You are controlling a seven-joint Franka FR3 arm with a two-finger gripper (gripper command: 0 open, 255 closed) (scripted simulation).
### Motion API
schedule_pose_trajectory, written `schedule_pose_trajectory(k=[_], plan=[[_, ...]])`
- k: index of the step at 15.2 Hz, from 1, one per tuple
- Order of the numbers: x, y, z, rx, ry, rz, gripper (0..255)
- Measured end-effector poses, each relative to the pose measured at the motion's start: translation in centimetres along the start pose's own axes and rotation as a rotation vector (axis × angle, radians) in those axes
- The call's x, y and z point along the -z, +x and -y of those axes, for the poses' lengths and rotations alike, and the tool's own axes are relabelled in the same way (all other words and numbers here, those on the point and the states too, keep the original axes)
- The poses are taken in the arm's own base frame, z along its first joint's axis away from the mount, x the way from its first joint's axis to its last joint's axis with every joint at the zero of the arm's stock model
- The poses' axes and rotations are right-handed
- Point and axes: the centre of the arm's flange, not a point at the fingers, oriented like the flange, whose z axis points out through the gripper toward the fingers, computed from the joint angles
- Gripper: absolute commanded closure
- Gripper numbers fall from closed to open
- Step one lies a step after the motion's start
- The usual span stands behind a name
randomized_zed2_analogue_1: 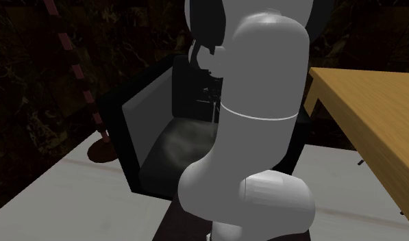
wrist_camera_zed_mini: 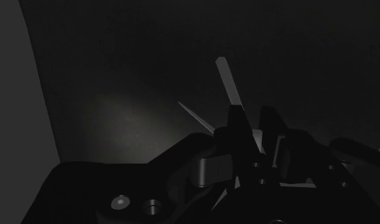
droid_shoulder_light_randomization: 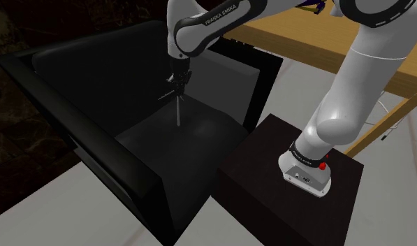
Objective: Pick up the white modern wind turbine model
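Observation:
The wind turbine model (droid_shoulder_light_randomization: 178, 106) looks grey in the dim light, a thin mast with slim blades near its top. It stands upright over the seat of a black armchair (droid_shoulder_light_randomization: 95, 105). I cannot tell whether its foot touches the cushion. My gripper (droid_shoulder_light_randomization: 177, 82) comes straight down on its head and is shut on it. In the wrist view the two black fingers (wrist_camera_zed_mini: 237, 130) stand close together, with the blades (wrist_camera_zed_mini: 226, 79) sticking out past them. In the second exterior view the arm (randomized_zed2_analogue_1: 254, 116) hides the right part of the armchair (randomized_zed2_analogue_1: 151, 120).
The armchair's back and armrests wall in the seat (droid_shoulder_light_randomization: 179, 143) on three sides. A dark stand (droid_shoulder_light_randomization: 283, 189) carries the arm's base. A wooden table (droid_shoulder_light_randomization: 325, 42) lies behind the arm. A red-striped pole (randomized_zed2_analogue_1: 72, 58) with a round foot stands beside the chair.

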Motion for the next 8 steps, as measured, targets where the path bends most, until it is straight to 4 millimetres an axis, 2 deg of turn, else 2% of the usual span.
schedule_pose_trajectory(k=[8], plan=[[4.2,0.1,0.3,0.0,0.0,0.0,255]])
